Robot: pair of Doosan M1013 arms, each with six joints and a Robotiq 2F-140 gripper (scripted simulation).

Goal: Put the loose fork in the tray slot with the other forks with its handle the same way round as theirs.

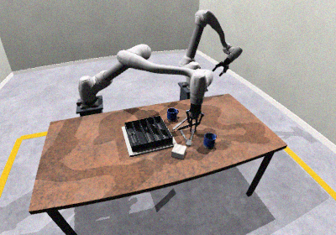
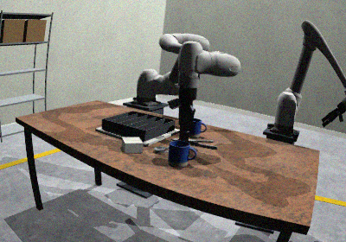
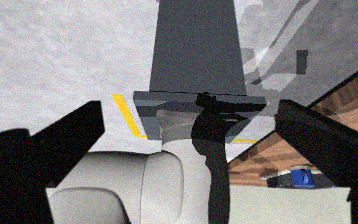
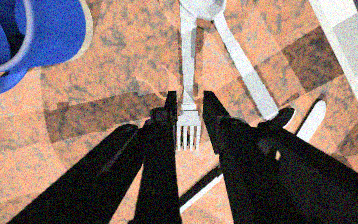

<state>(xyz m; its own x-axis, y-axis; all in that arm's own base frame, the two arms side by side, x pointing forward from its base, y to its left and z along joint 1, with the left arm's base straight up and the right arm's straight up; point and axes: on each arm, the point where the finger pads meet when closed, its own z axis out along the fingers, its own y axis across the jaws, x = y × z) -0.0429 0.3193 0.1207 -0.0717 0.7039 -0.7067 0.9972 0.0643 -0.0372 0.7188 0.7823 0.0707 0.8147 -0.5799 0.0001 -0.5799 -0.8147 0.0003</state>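
Observation:
The loose fork point(image 4: 189, 120) lies on the table in the right wrist view, tines toward the bottom of the view. A spoon point(image 4: 250, 75) point(image 1: 189, 143) has its bowl at the far end of the fork's handle. The right gripper point(image 4: 190, 97) point(image 1: 194, 128) is nearly closed but still open, one fingertip on each side of the fork's neck, with small gaps showing. Its fingertips are hidden behind a mug in the exterior view. The black slotted tray point(image 1: 152, 147) point(image 2: 118, 129) is beside it; its contents are too dark to tell. The left gripper point(image 1: 217, 71) point(image 3: 190, 107) is open and empty, off the table.
Blue mugs point(image 1: 172, 114) point(image 1: 209, 140) stand on both sides of the right gripper. A white block point(image 1: 179, 151) point(image 2: 132, 146) sits near the tray's corner. Knives point(image 4: 312, 120) point(image 4: 200, 194) lie close to the fork. A pale board point(image 4: 330, 30) lies under the tray.

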